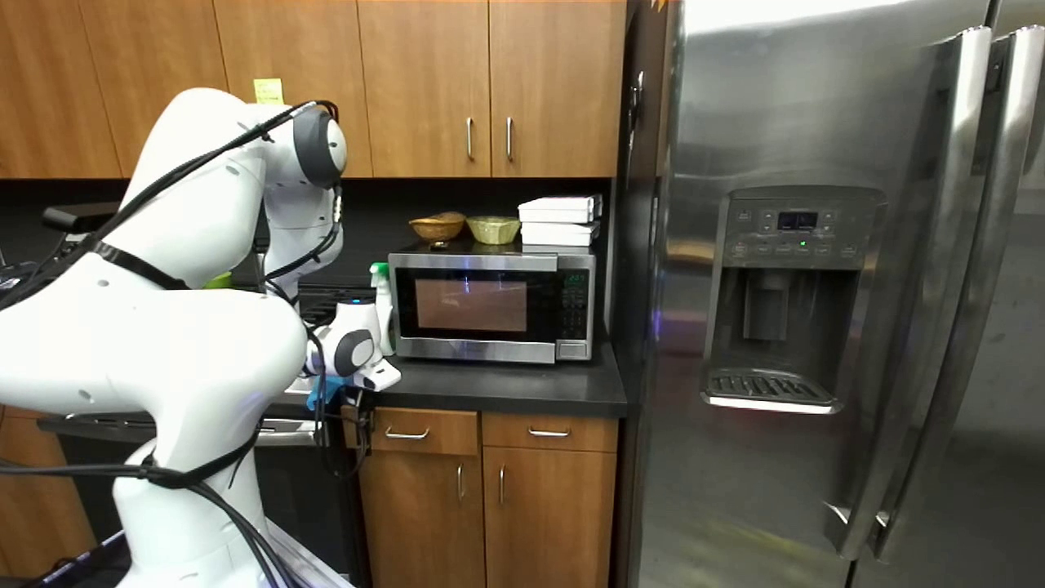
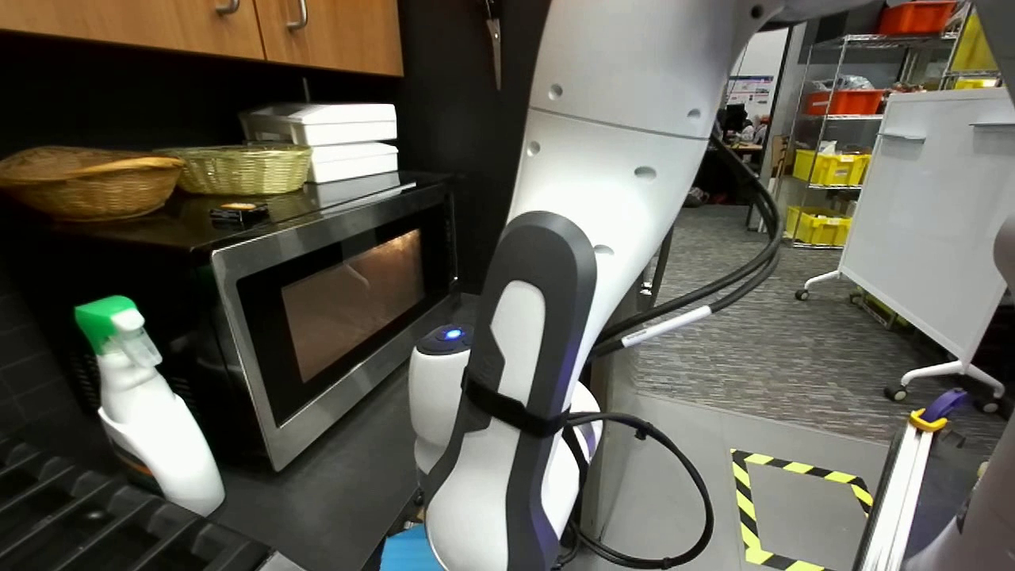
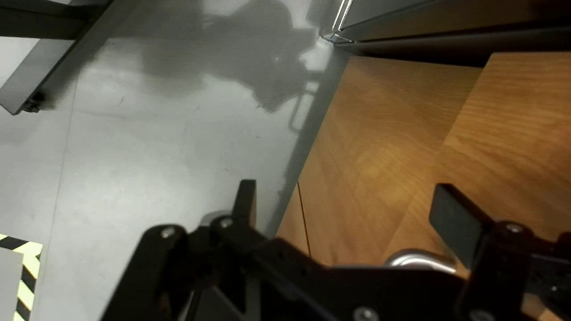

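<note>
Gripper [image 3: 345, 200] with jaws wide, a metal handle [image 3: 417, 257] between its fingers [image 3: 453, 223].
In an exterior view the wrist [image 1: 351, 347] hangs at the edge of the counter [image 1: 506, 392]; in an exterior view floor [image 2: 690, 432] spreads beyond; in the wrist view floor lies behind one finger, wood [image 3: 383, 156] behind the other; handle contact cannot be told.

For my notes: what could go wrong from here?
If the open claw closes here, it might catch the metal handle unevenly, as the handle shows nearer one finger in the wrist view. That finger could scrape the wooden panel seen behind it. The loose cable loop hanging beside the arm might snag during a move.
</note>
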